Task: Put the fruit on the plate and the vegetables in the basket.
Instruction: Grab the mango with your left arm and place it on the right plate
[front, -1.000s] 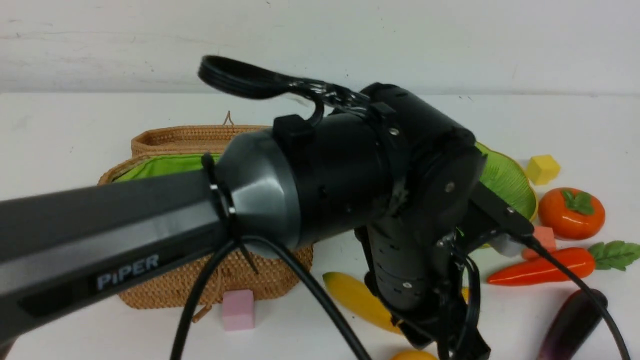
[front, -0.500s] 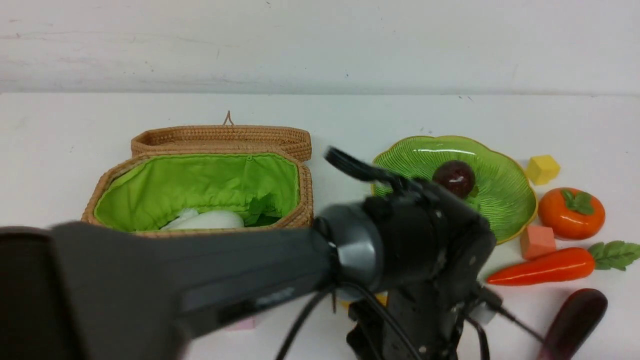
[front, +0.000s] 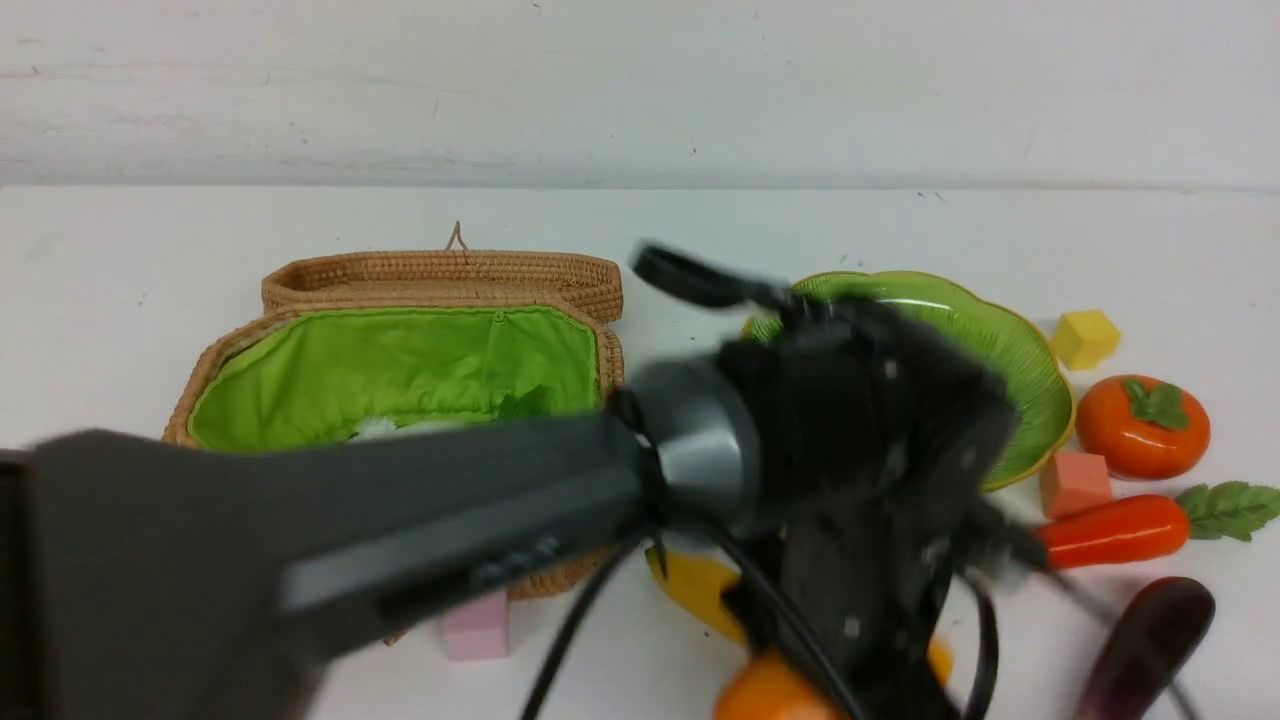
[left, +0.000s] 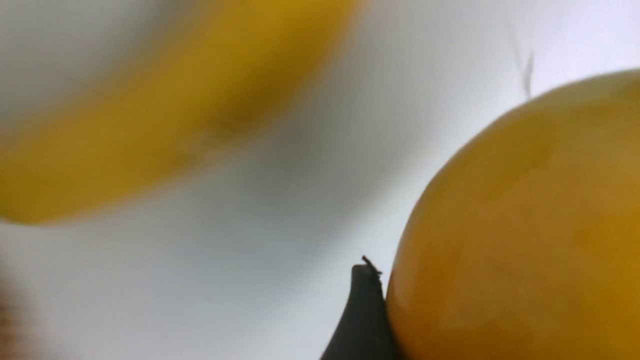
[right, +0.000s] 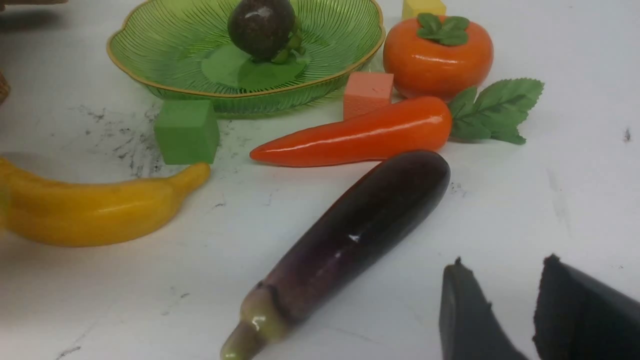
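Left end effector (front: 860, 680) is right at the mango (left: 520, 225). One fingertip (left: 361, 320) touches its side; the other is out of shot and the front view is blurred, so released or clenched: can't tell. Banana (left: 165, 110) lies just beside. Right end effector (right: 505, 280) is released, nothing between the jaws, low over the desk (right: 575, 175) near the eggplant (right: 350, 235). Carrot (right: 355, 135) and persimmon (right: 437, 55) lie beyond, by the plate (right: 150, 75). Purple ball (right: 261, 25) is on the plate. Basket (front: 230, 350) is open.

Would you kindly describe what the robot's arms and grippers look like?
The left arm is a dark grey link with a lighter grey collar, black wrist housing and loose black cables. The right gripper has two black wedge-shaped fingers.
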